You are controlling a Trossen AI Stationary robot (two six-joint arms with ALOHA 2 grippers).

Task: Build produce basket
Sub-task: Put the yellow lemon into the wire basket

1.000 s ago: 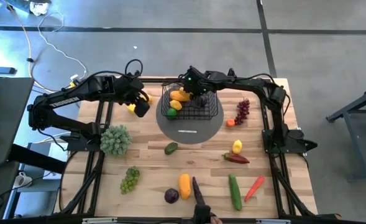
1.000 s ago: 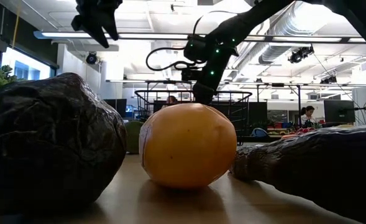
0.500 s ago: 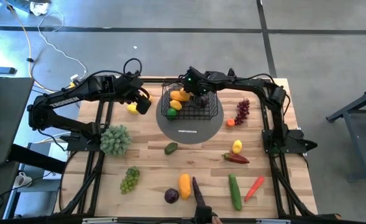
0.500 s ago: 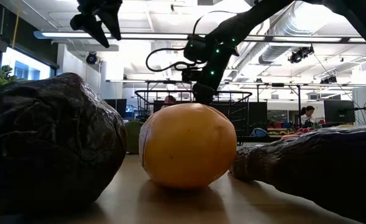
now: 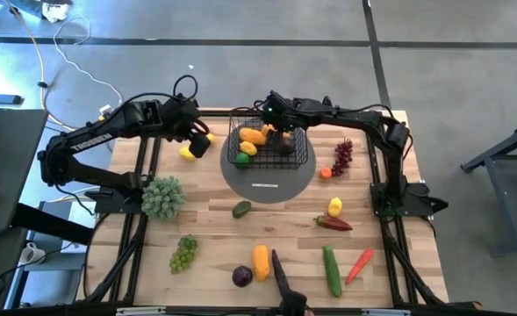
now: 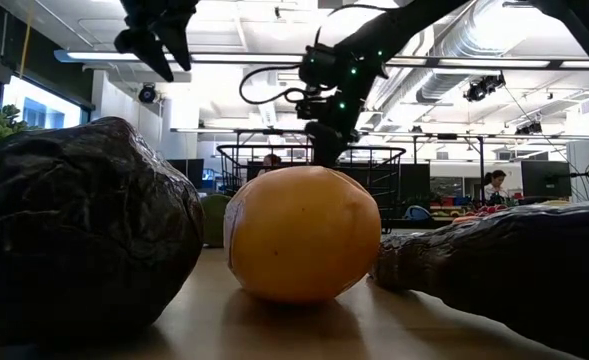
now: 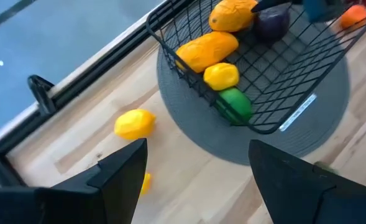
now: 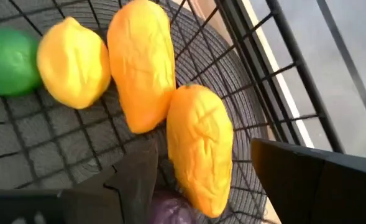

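The black wire basket [image 5: 267, 146] stands on a round grey disc [image 5: 267, 180] at the table's far middle. In it lie two orange pieces [image 8: 198, 149], a yellow lemon [image 8: 74, 62], a green piece [image 7: 235, 104] and a dark purple piece [image 7: 269, 23]. My right gripper [image 8: 226, 180] hangs open over the basket's far side, pointing down, its fingers either side of one orange piece and above it. My left gripper [image 7: 198, 180] is open and empty, held high left of the basket above a loose lemon [image 7: 135, 123]. More produce lies spread over the near half of the table.
Across the table lie a frilly green head [image 5: 163, 197], an avocado [image 5: 241, 209], green grapes [image 5: 184, 253], an orange piece [image 5: 260, 262], an aubergine [image 5: 280, 270], a cucumber [image 5: 331, 269], a carrot [image 5: 359, 265], a red pepper [image 5: 333, 224], a lemon [image 5: 334, 207] and purple grapes [image 5: 342, 156].
My right gripper has rolled at the wrist over the basket, and the dark purple piece now shows beside it in the high view.
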